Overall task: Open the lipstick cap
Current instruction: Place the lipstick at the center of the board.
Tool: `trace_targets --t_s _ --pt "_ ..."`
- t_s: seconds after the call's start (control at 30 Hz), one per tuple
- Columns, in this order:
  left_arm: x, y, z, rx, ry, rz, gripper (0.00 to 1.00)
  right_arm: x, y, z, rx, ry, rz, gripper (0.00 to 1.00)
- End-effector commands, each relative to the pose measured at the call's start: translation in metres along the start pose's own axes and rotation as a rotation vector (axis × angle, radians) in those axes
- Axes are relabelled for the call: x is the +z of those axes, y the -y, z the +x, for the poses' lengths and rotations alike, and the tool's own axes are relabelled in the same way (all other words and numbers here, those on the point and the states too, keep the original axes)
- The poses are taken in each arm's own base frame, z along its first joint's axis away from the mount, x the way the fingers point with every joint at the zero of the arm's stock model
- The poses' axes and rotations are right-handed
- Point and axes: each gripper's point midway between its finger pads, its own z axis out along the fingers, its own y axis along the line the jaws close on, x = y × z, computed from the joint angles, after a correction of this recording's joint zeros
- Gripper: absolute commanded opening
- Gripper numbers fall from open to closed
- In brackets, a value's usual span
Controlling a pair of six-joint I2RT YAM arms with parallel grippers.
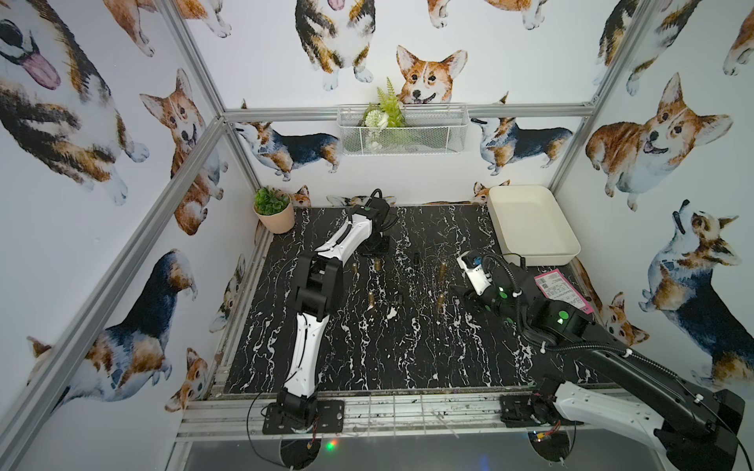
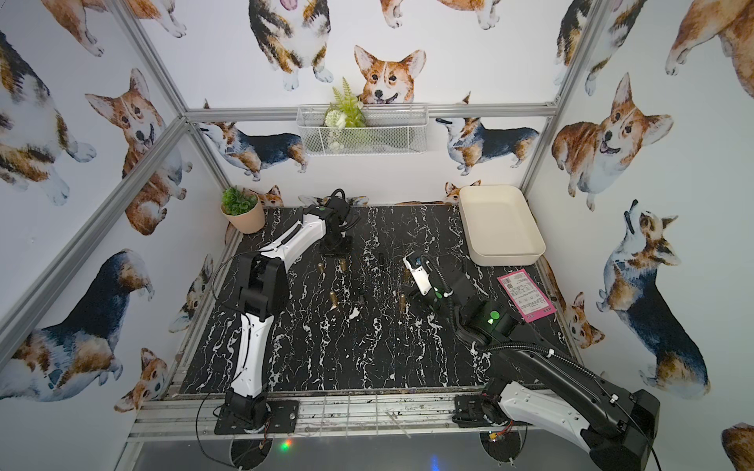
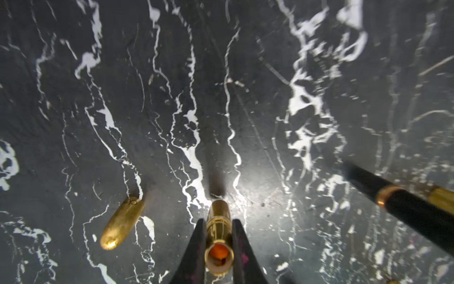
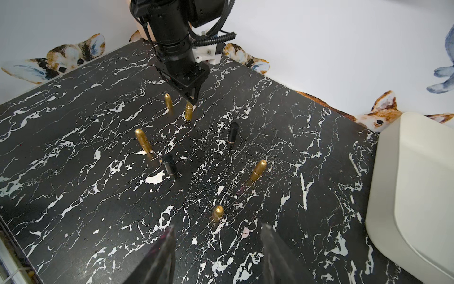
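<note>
We count seven lipstick tubes standing on the table: five gold, two black. Near row, in a top view: first gold tube (image 1: pixel 371 299), first black tube (image 1: pixel 400 297), second gold tube (image 1: pixel 440 301). Far row: third gold tube (image 1: pixel 355 268), open lipstick (image 1: pixel 378 265), second black tube (image 1: pixel 416 259), fourth gold tube (image 1: pixel 442 271).

The table (image 1: pixel 367 359) is black marble-look with white veins. A pink slip (image 1: pixel 561 291) lies at its edge, a cream tray (image 1: pixel 530 228) sits in one far corner and a potted plant (image 1: pixel 273 210) in the other. The walls are corgi-print, and a wire basket (image 1: pixel 402 130) hangs on the back one.

The right gripper (image 4: pixel 218 246) hangs by the near row, jaws about half apart and empty, with the second gold tube just ahead. The left gripper (image 3: pixel 218 221) is clamped on the open lipstick, which stands on the table in the far row with its top open and orange stick showing inside.
</note>
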Motion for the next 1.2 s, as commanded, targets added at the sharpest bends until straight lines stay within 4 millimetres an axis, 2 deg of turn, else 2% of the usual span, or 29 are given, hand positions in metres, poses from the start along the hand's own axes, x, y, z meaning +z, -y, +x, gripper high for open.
trace_targets --t_s 0.0,0.33,0.53,0.67,0.9,1.17 --pt "0.003 -0.004 -0.009 -0.028 0.051 -0.01 0.08 0.004 0.001 0.002 0.003 -0.017 0.01 0.58" --pt "0.01 -0.013 -0.002 -0.048 0.05 -0.026 0.08 0.009 0.0 0.005 -0.008 -0.035 0.009 0.57" --pt "0.007 -0.013 -0.006 -0.055 0.083 -0.021 0.0 0.012 -0.001 0.007 -0.009 -0.044 0.004 0.58" --pt "0.002 -0.015 -0.011 -0.058 0.102 -0.029 0.0 0.013 -0.001 0.009 -0.011 -0.048 0.007 0.58" --pt "-0.009 -0.022 -0.026 -0.11 0.266 -0.043 0.0 0.014 -0.001 0.01 -0.012 -0.051 0.007 0.58" --pt "-0.017 -0.026 -0.029 -0.134 0.413 -0.066 0.0 0.017 -0.002 0.013 -0.018 -0.063 0.007 0.58"
